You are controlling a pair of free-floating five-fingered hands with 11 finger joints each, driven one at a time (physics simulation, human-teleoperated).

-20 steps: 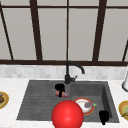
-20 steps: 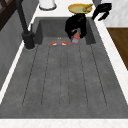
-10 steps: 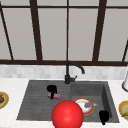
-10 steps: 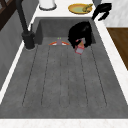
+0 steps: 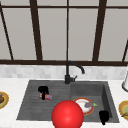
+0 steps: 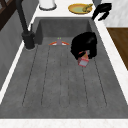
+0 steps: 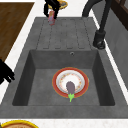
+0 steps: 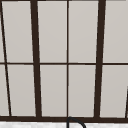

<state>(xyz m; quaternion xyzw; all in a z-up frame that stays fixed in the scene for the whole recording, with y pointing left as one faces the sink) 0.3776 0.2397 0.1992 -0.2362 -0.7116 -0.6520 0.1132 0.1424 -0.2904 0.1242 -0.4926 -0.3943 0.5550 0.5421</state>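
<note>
Two black hands work at a dark kitchen sink (image 5: 25, 110). Nearest the camera sits a red ball (image 5: 67, 115), with the right hand (image 5: 103, 116) hanging at the basin's near right edge, whether wide or curled I cannot tell. Behind the ball, a red-rimmed plate (image 7: 56, 82) carries an eggplant (image 7: 70, 87). Farther left, over the ribbed drainboard, the left hand (image 6: 83, 46) curls around a small red-and-pink box (image 6: 83, 60). The black faucet (image 5: 68, 72) stands farthest back.

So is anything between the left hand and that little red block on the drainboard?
Nothing visible. The left hand is already on the red block, fingers curled round its top, above the drainboard. The right hand hangs by the sink's front right corner, well apart.
</note>
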